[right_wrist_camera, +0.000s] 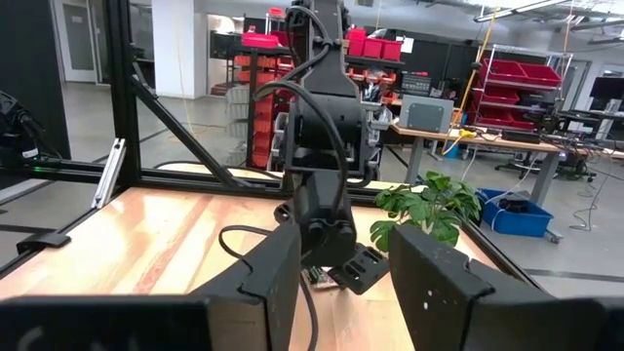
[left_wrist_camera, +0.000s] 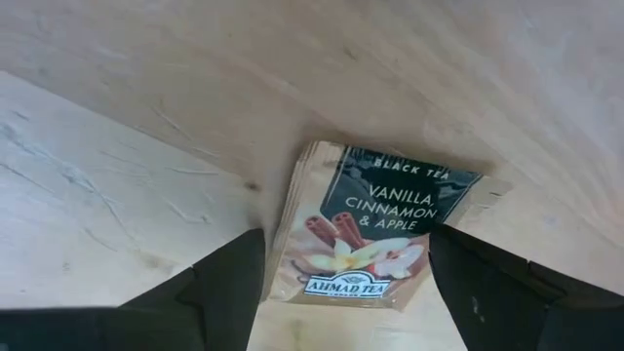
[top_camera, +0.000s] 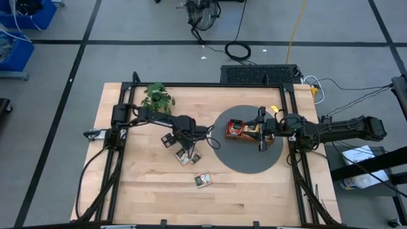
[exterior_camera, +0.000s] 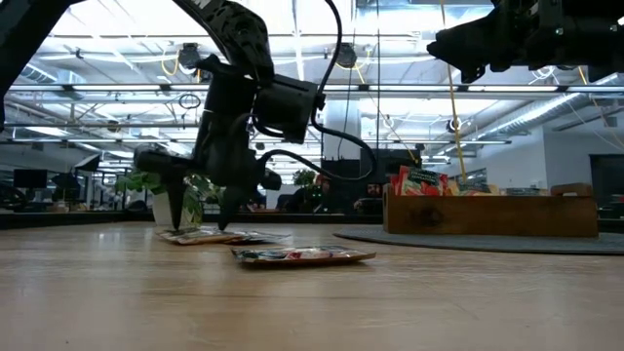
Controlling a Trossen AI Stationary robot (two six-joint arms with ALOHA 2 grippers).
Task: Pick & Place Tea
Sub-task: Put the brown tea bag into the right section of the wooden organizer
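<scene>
Several tea sachets point(top_camera: 186, 156) lie in a small stack on the wooden table; the top one point(left_wrist_camera: 366, 229) reads vanilla, cinnamon and apple. My left gripper point(top_camera: 184, 151) point(left_wrist_camera: 346, 239) points down over this stack point(exterior_camera: 210, 236), open, with one finger on each side of it. One more sachet point(top_camera: 203, 180) point(exterior_camera: 302, 256) lies flat nearer the near edge. My right gripper point(top_camera: 254, 131) point(right_wrist_camera: 341, 258) hovers open and empty above the wooden tray point(top_camera: 232, 138) point(exterior_camera: 487, 216). Red and green sachets point(exterior_camera: 419, 182) stand in the tray's left end.
The tray sits on a round grey mat point(top_camera: 248, 159) on the table's right half. A small potted plant point(top_camera: 158, 97) point(right_wrist_camera: 434, 210) stands near the far-left corner. A black frame runs along the table's edges. Bare wood lies toward the near edge.
</scene>
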